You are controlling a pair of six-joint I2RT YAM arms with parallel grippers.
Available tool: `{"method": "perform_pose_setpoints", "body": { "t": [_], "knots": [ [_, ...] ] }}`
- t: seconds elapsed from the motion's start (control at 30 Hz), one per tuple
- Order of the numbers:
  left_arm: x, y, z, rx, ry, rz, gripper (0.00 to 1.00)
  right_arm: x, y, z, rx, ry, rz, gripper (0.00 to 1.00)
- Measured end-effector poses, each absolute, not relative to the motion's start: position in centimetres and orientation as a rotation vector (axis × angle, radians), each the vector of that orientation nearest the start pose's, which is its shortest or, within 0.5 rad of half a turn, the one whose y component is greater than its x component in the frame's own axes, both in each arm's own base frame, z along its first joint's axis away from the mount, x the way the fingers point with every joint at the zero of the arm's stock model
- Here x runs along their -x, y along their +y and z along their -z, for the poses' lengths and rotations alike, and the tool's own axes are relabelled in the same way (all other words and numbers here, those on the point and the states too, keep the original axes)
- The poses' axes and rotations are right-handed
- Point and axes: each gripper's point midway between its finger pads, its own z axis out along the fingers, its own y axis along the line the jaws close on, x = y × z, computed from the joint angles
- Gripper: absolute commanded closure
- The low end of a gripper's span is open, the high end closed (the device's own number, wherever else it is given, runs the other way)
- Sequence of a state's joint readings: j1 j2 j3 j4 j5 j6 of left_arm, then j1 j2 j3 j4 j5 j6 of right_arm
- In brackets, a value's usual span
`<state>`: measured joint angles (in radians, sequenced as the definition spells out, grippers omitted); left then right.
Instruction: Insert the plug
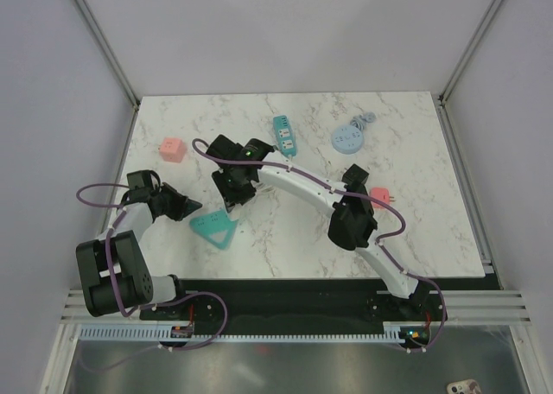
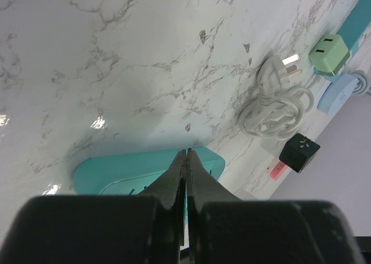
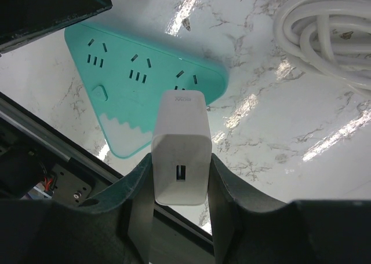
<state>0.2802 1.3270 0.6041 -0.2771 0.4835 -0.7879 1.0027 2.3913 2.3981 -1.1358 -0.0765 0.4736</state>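
Note:
A teal triangular power strip (image 1: 216, 230) lies on the marble table near the front left. It also shows in the right wrist view (image 3: 133, 84) and the left wrist view (image 2: 116, 171). My right gripper (image 3: 181, 160) is shut on a white USB charger plug (image 3: 181, 131) and holds it just above the strip's right corner, close to its sockets. In the top view the right gripper (image 1: 232, 193) partly hides the plug. My left gripper (image 2: 186, 155) is shut and empty, with its tips over the strip's left edge (image 1: 186, 208).
A coiled white cable (image 2: 275, 105) lies beyond the strip. A pink cube (image 1: 173, 149), a teal bar strip (image 1: 283, 135), a round blue strip (image 1: 348, 136) and a pink adapter (image 1: 380, 195) lie further back. A black cube adapter (image 2: 298, 152) sits to the right.

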Motion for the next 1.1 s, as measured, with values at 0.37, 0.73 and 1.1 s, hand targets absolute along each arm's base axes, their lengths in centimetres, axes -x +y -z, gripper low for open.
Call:
{"method": "perform_pose_setpoints", "body": {
  "t": [0.37,0.73,1.1],
  "knots": [
    [-29.1,-3.1,-5.7,1.151,2.328,0.833,0.98,-26.2,46.8,-10.0,0.736,2.741,-0.504,1.00],
    [-29.0,-3.1,-5.7,1.148,2.327,0.835,0.98,-26.2,46.7,-10.0,0.706,2.751,-0.495,1.00],
    [-29.1,-3.2,-5.8,1.141,2.322,0.839,0.98,-25.7,46.9,-10.0,0.706,2.755,-0.498,1.00]
  ]
}}
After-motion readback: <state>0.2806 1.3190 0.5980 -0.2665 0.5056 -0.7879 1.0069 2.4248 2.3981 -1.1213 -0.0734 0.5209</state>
